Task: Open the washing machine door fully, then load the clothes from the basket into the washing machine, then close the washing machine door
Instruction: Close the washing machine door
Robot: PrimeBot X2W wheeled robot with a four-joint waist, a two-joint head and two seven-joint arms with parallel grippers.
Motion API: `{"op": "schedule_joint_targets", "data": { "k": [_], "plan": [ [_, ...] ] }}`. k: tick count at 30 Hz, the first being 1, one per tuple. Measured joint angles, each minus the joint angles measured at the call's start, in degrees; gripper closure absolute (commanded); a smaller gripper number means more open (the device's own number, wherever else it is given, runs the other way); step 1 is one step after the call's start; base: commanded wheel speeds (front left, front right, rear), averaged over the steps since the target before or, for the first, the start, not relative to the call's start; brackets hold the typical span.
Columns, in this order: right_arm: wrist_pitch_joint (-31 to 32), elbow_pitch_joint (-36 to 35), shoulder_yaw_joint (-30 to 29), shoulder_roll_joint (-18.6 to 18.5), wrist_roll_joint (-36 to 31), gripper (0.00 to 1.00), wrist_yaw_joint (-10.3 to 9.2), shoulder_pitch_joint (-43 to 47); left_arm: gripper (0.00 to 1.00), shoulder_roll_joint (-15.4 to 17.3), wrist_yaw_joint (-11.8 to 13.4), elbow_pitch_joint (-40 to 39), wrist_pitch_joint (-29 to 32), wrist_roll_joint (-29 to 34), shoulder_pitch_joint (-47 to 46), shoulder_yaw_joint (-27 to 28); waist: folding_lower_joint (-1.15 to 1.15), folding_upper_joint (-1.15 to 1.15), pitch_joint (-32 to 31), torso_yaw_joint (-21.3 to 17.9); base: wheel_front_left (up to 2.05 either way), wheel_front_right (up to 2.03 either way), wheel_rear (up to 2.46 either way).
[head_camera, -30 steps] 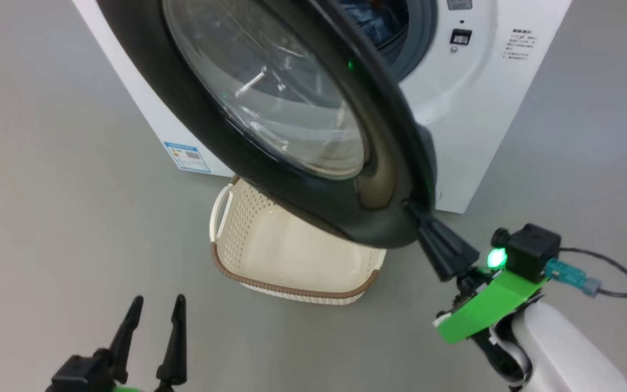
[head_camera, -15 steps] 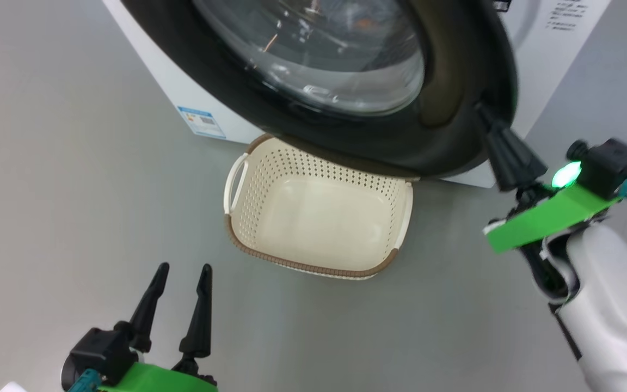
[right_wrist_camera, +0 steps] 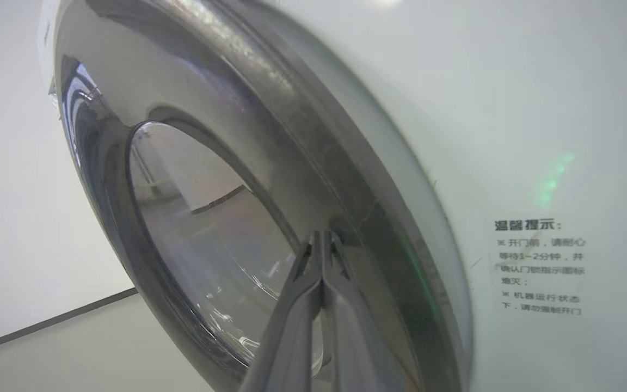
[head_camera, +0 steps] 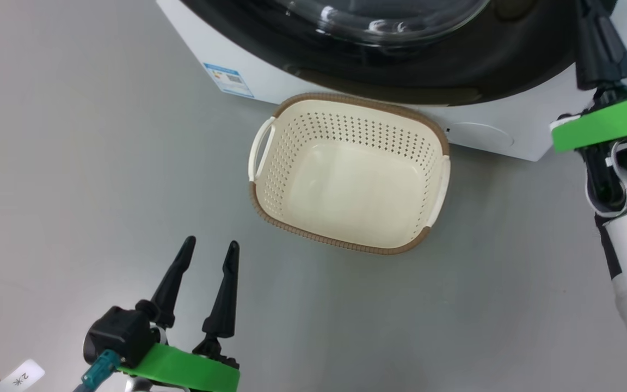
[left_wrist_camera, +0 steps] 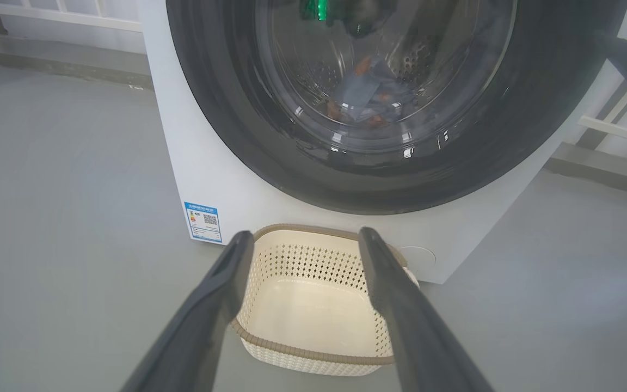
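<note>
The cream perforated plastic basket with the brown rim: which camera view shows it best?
The head view: the whole basket, seen from above, empty. In the left wrist view the open left end effector hides both its ends.

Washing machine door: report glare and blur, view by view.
Head view: white highlights streak the washing machine door glass. Left wrist view: green reflection up top, clothes dim behind it. Right wrist view: glossy rim mirrors its surroundings; right claw blurs near the lens.

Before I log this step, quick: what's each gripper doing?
Left gripper: open, empty.
Right gripper: shut, empty, tips at the rim of the washing machine door.
</note>
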Motion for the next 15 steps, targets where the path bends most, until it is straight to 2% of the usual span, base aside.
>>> {"op": "schedule_joint_targets", "data": {
  "k": [8,15],
  "plan": [
    [0.0,0.3,-4.3,2.0,-1.9,1.00,0.54,-1.8,0.00,0.0,0.1,-0.4,0.0,0.0,-0.8,-0.7,-0.01,0.00,1.6,1.2,0.00,0.00,0.00],
    [0.0,-1.5,-1.9,1.5,-1.8,1.00,0.41,-0.9,0.00,0.0,0.0,0.5,0.0,0.0,-1.2,-0.5,0.00,0.00,0.6,0.5,0.00,0.00,0.00]
  ]
}}
